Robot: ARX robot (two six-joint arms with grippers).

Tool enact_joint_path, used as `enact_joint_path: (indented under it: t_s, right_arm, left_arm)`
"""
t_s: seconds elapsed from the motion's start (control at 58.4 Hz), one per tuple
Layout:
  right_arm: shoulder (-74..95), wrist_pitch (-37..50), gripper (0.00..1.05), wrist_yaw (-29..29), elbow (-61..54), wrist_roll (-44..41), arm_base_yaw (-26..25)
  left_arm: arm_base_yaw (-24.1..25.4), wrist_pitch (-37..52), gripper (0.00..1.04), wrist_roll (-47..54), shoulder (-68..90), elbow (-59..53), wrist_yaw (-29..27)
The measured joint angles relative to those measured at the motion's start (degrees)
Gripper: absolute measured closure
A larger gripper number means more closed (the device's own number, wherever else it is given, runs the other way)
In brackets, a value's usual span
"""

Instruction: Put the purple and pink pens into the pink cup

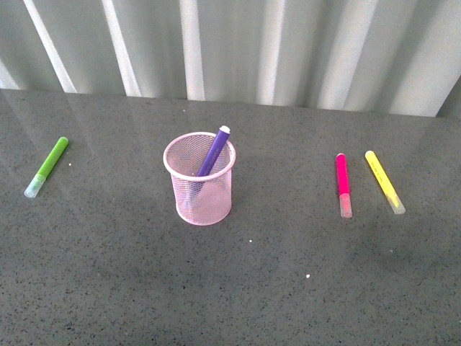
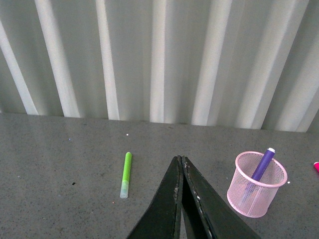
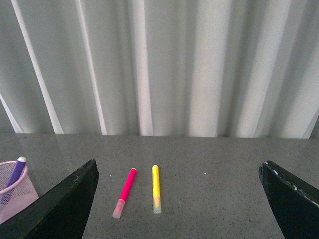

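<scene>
Pink pen lies flat, right of the pink cup, long axis pointing away from the robot, ahead of the right gripper, whose fingers gape wide: that's the nearer arm. Left gripper is pinched together, empty. Purple pen stands in the cup.

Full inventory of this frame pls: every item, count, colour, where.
cup: 1, pink mesh, upright, centre-left
purple pen: 1, purple, leaning inside cup
pink pen: 1, magenta, lying right of cup
yellow pen: 1, yellow, lying right of pink pen, apart
green pen: 1, lime, lying far left
table: 1, dark grey speckled
wall: 1, pale corrugated, behind table
left gripper: 1, black, shut, empty
right gripper: 1, black, open, empty
</scene>
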Motion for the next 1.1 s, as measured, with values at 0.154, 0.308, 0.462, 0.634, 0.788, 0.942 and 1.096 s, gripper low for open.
enact_joint_path:
  t_s: [0.154, 0.308, 0.462, 0.634, 0.788, 0.942, 1.096]
  right_arm:
    - [0.0, 0.0, 0.07, 0.0, 0.0, 0.0, 0.0]
    - [0.0, 0.0, 0.07, 0.0, 0.0, 0.0, 0.0]
    - [0.0, 0.0, 0.07, 0.0, 0.0, 0.0, 0.0]
    - [0.0, 0.0, 0.07, 0.0, 0.0, 0.0, 0.0]
    - [14.1, -14.0, 0.07, 9.6, 7.1, 8.3, 1.0]
    - [38.7, -0.3, 0.07, 5.1, 12.5, 9.2, 0.1]
    - [61.7, 8.4, 0.07, 5.0, 22.9, 7.3, 0.0]
  left_arm:
    - [0.0, -0.3, 1.01, 0.0, 0.0, 0.0, 0.0]
    - [0.0, -0.3, 0.81, 0.0, -0.1, 0.0, 0.0]
    - [0.0, -0.3, 0.51, 0.0, -0.1, 0.0, 0.0]
    - [0.0, -0.3, 0.22, 0.0, -0.1, 0.0, 0.0]
    - [0.0, -0.3, 0.07, 0.1, -0.1, 0.0, 0.0]
    - [0.0, -0.3, 0.07, 0.1, -0.1, 0.0, 0.0]
    - [0.0, -0.3, 0.07, 0.1, -0.1, 0.0, 0.0]
